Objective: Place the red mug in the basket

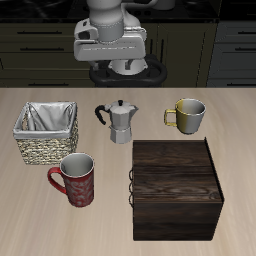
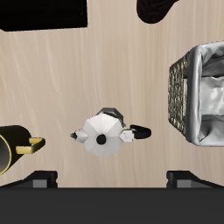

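High above the metal moka pot (image 1: 121, 121), the claw (image 1: 112, 48), fingers apart and empty, hangs well behind the patterned dark red ceramic mug (image 1: 76, 181) and the square woven wicker basket (image 1: 46, 134).

No text, label, brand, number or sign can be read in either view. The red mug (image 1: 76, 180) is covered only by a pale ornamental pattern, in which no letters can be made out, and the basket (image 1: 45, 134), the yellowish-olive mug (image 1: 187, 115), the moka pot (image 1: 121, 122) and the dark wooden box (image 1: 176, 188) are seen unmarked. Nothing legible is found on the gripper housing (image 1: 111, 44) either.
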Robot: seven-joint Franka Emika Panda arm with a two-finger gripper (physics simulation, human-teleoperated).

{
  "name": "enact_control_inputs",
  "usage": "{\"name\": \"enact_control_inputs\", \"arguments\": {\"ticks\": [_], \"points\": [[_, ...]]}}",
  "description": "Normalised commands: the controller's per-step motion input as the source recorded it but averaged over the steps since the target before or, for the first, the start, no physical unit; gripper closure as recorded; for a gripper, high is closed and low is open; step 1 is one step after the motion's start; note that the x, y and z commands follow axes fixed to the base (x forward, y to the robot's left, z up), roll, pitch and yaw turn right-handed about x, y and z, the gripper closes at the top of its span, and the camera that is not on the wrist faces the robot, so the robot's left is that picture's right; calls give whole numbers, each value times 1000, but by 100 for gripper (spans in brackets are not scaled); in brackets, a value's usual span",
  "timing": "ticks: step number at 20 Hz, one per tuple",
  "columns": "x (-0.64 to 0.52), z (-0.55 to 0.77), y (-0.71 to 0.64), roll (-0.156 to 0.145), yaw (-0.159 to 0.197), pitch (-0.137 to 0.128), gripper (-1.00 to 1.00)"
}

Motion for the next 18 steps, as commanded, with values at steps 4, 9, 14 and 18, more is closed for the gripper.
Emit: {"name": "enact_control_inputs", "arguments": {"ticks": [4, 9, 14, 18], "points": [[410, 38, -317, -77, 44, -35, -100], [578, 69, -469, -43, -9, -1, -100], [400, 53, -435, -48, -33, 15, -100], [375, 26, -353, -21, -9, 17, -100]]}}
